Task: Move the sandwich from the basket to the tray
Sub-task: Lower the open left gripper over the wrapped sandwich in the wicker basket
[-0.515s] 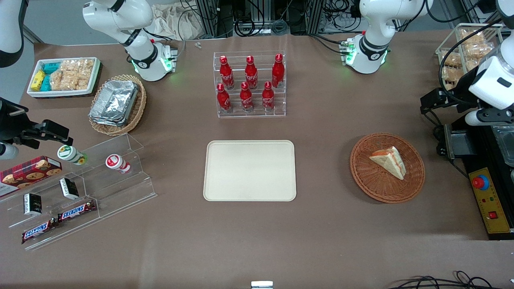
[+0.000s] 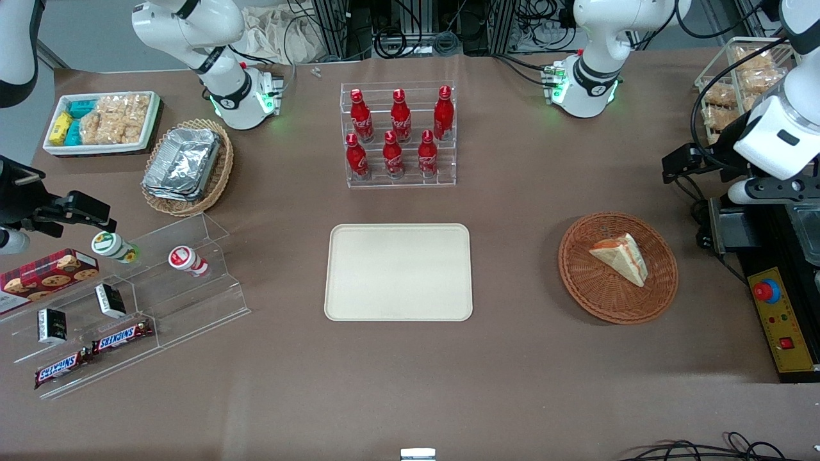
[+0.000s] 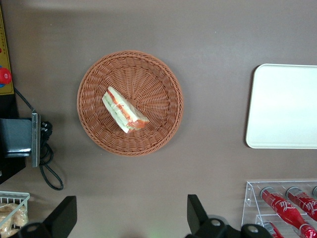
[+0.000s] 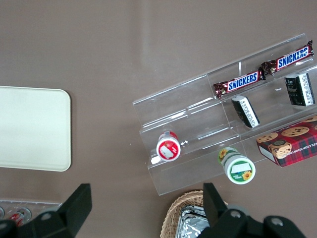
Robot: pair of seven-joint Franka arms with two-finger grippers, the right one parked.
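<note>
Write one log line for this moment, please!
stage: approach | claw: open, high above table, not yet over basket | sandwich: in basket, untouched | tray: nothing on it

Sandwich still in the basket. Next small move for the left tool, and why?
Probably lower the open tool toward the sandwich, centring over it. The sandwich lies untouched in the basket, the tool is well above and beside it, and the tray holds nothing.

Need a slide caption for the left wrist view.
Open gripper high above sandwich in basket; tray bare.
</note>
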